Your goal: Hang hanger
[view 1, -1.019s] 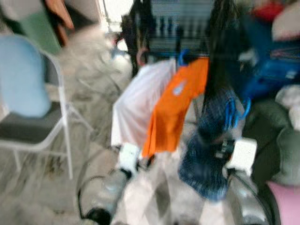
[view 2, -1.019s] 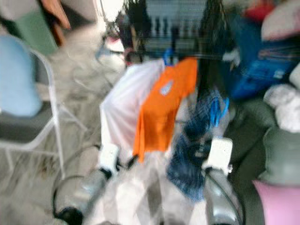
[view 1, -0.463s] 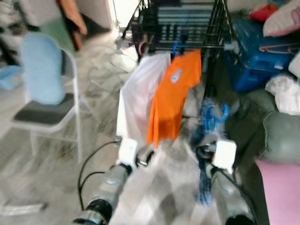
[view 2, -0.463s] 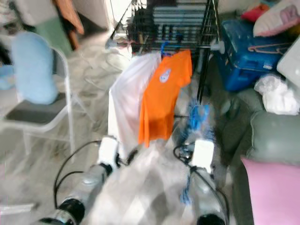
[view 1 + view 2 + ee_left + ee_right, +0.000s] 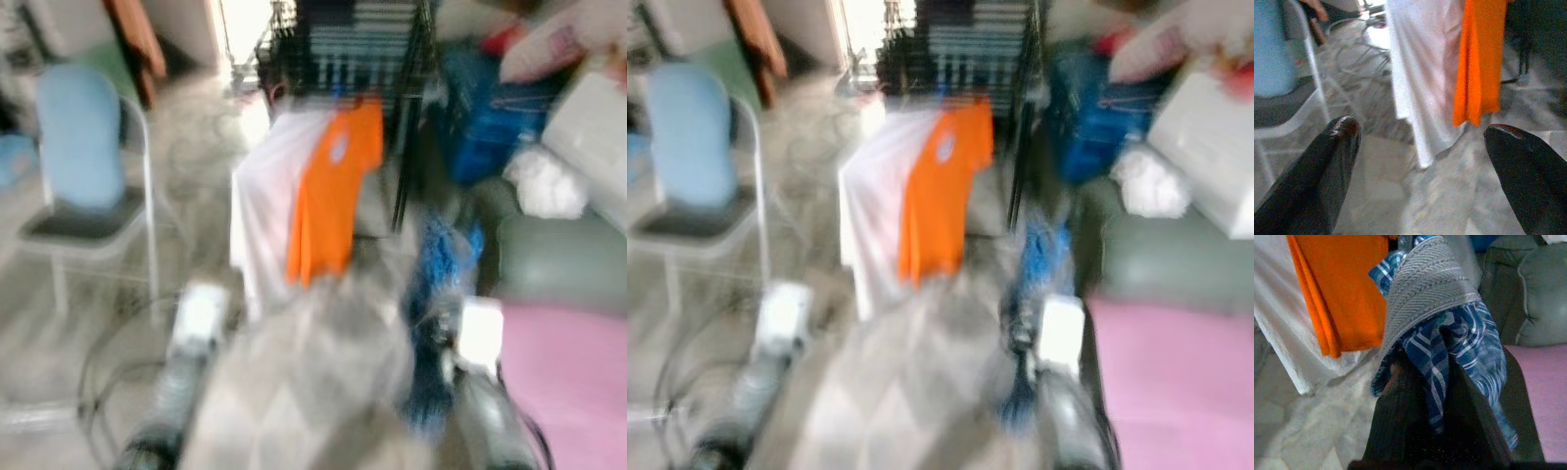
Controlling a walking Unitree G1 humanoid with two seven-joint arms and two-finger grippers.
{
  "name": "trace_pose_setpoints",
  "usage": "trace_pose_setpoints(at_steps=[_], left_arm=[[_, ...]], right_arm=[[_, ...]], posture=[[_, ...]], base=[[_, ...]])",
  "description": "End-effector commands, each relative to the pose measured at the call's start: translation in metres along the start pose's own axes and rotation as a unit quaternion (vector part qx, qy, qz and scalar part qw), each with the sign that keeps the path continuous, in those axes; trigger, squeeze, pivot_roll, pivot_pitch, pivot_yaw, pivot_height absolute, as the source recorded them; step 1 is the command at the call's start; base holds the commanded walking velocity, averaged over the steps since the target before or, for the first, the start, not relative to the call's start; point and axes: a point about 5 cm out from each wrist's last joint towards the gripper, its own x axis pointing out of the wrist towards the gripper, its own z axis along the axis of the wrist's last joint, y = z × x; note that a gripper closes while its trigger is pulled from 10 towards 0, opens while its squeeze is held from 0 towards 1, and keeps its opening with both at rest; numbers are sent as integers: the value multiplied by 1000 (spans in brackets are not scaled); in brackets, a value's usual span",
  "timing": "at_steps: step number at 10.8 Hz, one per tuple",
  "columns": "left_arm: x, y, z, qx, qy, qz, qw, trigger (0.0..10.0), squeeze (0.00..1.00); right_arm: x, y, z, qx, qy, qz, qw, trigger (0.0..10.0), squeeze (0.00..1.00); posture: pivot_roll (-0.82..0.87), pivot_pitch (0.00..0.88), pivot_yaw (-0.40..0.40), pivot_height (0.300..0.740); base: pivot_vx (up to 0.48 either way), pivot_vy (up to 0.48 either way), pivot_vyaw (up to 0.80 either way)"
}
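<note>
- While the head views are blurred by motion, a comparison with the frames from half a second ago shows the whole scene displaced: the black drying rack (image 5: 392,59) and the orange shirt (image 5: 328,191) on it sit further left and appear smaller. This is camera movement, not movement of the clothes.
- Judged from that shift, the robot is in transit and the rack is not within reach; the hanging step has not begun.
- Right gripper (image 5: 1442,382): fingers clamped together on a blue plaid garment (image 5: 1459,340). A blue shape above the cloth in the head view (image 5: 446,245) is probably the hanger, but blur prevents confirmation.
- The garment is carried low, in front of the right arm, near the robot and to the right of the orange shirt, well apart from the rack rail.
- Left gripper (image 5: 1420,142): fingers spread wide apart, holding nothing, pointed toward the white cloth (image 5: 1422,73) hanging beside the orange shirt.
- Both forearms extend forward at a low height, the left on the left side of the floor, the right beside a pink cushion (image 5: 568,372).
- A folding chair (image 5: 83,211) stands at far left.
</note>
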Motion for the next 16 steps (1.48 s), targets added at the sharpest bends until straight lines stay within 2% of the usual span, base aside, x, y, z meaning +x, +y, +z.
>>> trace_pose_setpoints(at_steps=[1,3,5,8,9,12,14,16], left_arm=[[-2,6,7,11,-25,8,1000,10000,0],[-10,4,1,4,-24,4,1000,10000,0],[-10,-5,2,2,-19,-2,1000,10000,0],[-10,-16,5,-28,-23,-16,999,10000,0],[-10,-26,9,-26,-31,-48,998,10000,0],[-6,-28,11,-23,-23,-53,998,10000,0],[-2,-29,15,-20,-24,-51,998,10000,0],[-1,-28,14,-24,-18,-44,999,10000,0]], right_arm=[[2,9,17,12,-44,23,999,10000,0],[-5,20,19,7,-58,58,997,10000,0],[-7,26,24,-29,-69,89,993,10000,0],[-9,23,25,-27,-67,89,993,10000,0],[-8,24,26,-32,-66,95,993,10000,0],[-4,36,36,-61,-76,149,984,10000,0],[-2,40,45,-67,-84,186,977,10000,0],[-2,45,45,-70,-82,199,974,10000,0]], posture=[[-37,123,27,740],[-37,159,27,740],[-46,176,20,740],[-53,183,13,740],[-51,190,7,740],[-61,178,7,740],[-60,174,6,740],[-59,169,2,740]], base=[[0,0,0],[0,0,0],[0,0,400],[0,0,800],[0,0,800],[0,0,800],[0,0,800],[0,0,800]])
